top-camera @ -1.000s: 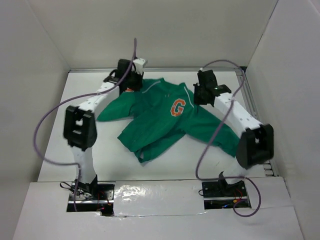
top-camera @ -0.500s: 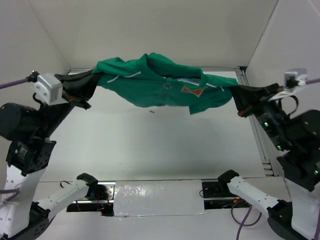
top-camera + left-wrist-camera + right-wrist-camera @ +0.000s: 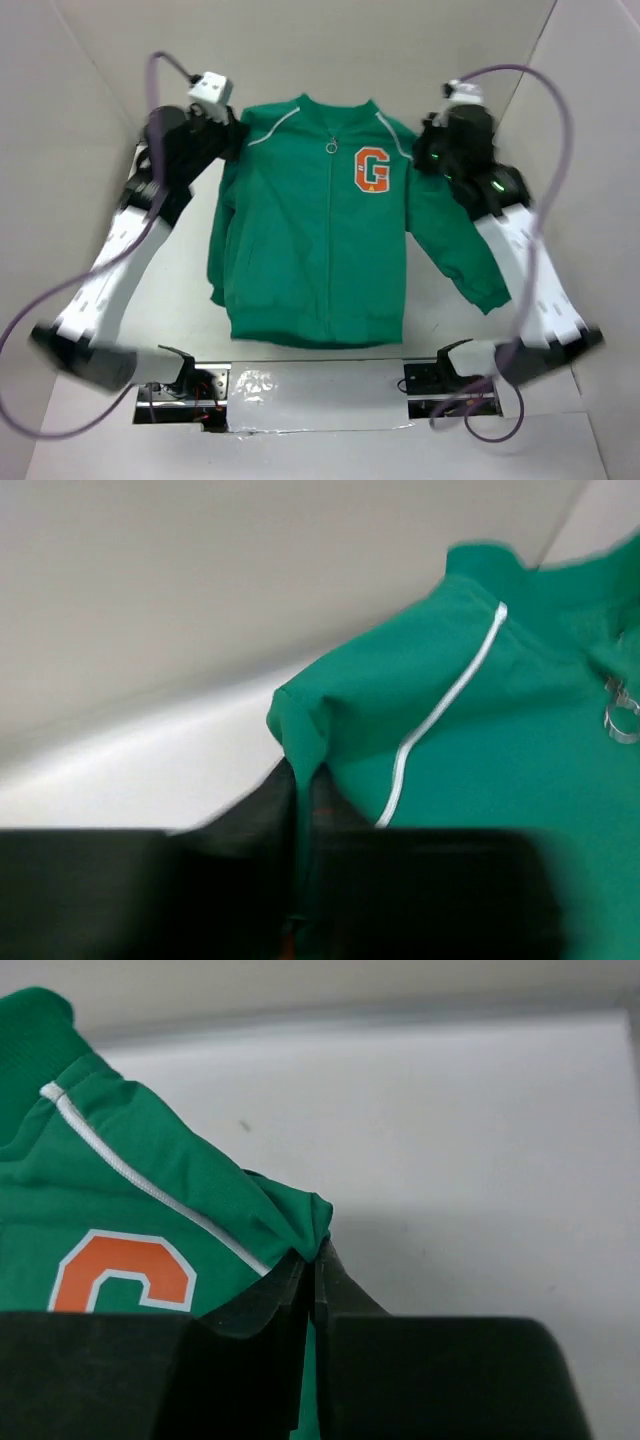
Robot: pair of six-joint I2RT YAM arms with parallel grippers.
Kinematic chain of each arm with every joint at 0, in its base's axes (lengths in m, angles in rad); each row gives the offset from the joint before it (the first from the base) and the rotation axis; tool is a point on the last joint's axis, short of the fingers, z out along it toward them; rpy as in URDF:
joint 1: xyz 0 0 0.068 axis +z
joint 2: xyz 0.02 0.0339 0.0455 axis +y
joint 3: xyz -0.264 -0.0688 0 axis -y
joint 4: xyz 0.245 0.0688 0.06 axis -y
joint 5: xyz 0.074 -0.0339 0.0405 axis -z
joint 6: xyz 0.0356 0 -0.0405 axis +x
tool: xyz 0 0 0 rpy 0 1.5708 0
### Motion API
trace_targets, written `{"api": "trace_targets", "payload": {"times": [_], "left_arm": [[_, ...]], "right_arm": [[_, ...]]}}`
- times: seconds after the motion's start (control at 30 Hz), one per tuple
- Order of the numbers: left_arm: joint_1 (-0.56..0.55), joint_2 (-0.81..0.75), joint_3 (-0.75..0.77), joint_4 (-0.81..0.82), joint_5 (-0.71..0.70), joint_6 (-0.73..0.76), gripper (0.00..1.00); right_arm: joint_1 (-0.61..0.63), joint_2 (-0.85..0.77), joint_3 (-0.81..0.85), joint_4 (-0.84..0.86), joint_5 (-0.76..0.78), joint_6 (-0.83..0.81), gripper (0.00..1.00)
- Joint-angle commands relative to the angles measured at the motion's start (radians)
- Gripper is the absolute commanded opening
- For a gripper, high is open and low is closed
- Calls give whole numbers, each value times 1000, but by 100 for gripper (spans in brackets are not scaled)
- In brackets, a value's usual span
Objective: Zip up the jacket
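Closely pressed together, the left jaws clamp a fold of fabric at the shoulder tip of the jacket (image 3: 310, 250) on the left arm's (image 3: 110, 270) side. The right jaws are likewise shut on the opposite shoulder tip, just outside the white piping (image 3: 150, 1195). Between the two grips the jacket is held up above the table (image 3: 450, 1140), front toward the top camera, with the collar (image 3: 305, 105) at the far side and the ribbed hem (image 3: 315, 330) near the arm bases. The body hangs from the two grips. The zipper's ring pull (image 3: 329, 147) sits high on the front, just below the collar. The orange "G" patch (image 3: 371, 169) lies beside the zipper line, toward the right arm (image 3: 530, 270). One sleeve (image 3: 222, 250) hangs close along the body; the other sleeve (image 3: 465, 260) angles outward.
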Motion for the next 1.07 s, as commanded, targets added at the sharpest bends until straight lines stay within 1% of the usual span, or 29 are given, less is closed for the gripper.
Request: {"api": "trace_targets", "payload": {"times": [0.0,0.03,0.07,0.1,0.13,0.17,0.23,0.3,0.33,0.37,0.4,0.43,0.5,0.53,0.57,0.63,0.67,0.7,0.73,0.77,0.83,0.93,1.03], "left_arm": [[82,270,9,-149,-79,-202,34],[89,383,17,-187,-57,-221,54],[103,428,31,-196,-50,-242,98],[109,496,40,-195,-27,-250,99],[118,521,80,-222,-1,-261,99],[122,536,100,-239,-5,-270,99],[126,519,114,-237,-14,-268,99],[138,443,100,-217,9,-262,99],[144,411,65,-197,25,-261,99],[148,345,50,-192,26,-270,99],[148,314,14,-197,30,-271,99],[148,280,-6,-209,45,-274,99],[146,179,-71,-236,47,-299,99],[145,138,-102,-244,53,-310,99],[143,63,-128,-264,65,-345,99],[138,-16,-220,-279,85,-382,99],[134,-100,-255,-273,110,-409,99],[125,-140,-327,-266,119,-425,99],[120,-219,-364,-253,133,-438,99],[117,-257,-429,-237,160,-442,99],[112,-344,-499,-232,170,-475,99],[111,-412,-535,-243,164,-488,99],[108,-435,-535,-279,136,-506,99]], "right_arm": [[-62,259,-105,13,-29,54,12],[-70,298,-120,38,-52,52,24],[-76,347,-120,52,-92,49,50],[-79,424,-103,44,-92,44,66],[-81,450,-65,29,-72,53,82],[-79,467,-54,23,-57,52,99],[-87,451,-46,35,-31,69,100],[-111,364,-68,69,-93,99,100],[-119,327,-121,110,-121,107,100],[-125,238,-147,130,-148,116,100],[-130,189,-218,147,-173,147,100],[-136,94,-256,183,-179,161,100],[-138,2,-356,204,-187,201,100],[-144,-38,-385,204,-175,222,100],[-148,-115,-407,198,-161,239,100],[-153,-187,-476,178,-132,270,100],[-151,-257,-494,170,-118,294,100],[-151,-295,-538,169,-109,293,100],[-153,-366,-563,170,-100,290,100],[-153,-394,-606,170,-84,296,100],[-156,-473,-637,144,-37,304,100],[-156,-551,-671,98,38,311,100],[-161,-620,-721,129,43,311,100]]}}
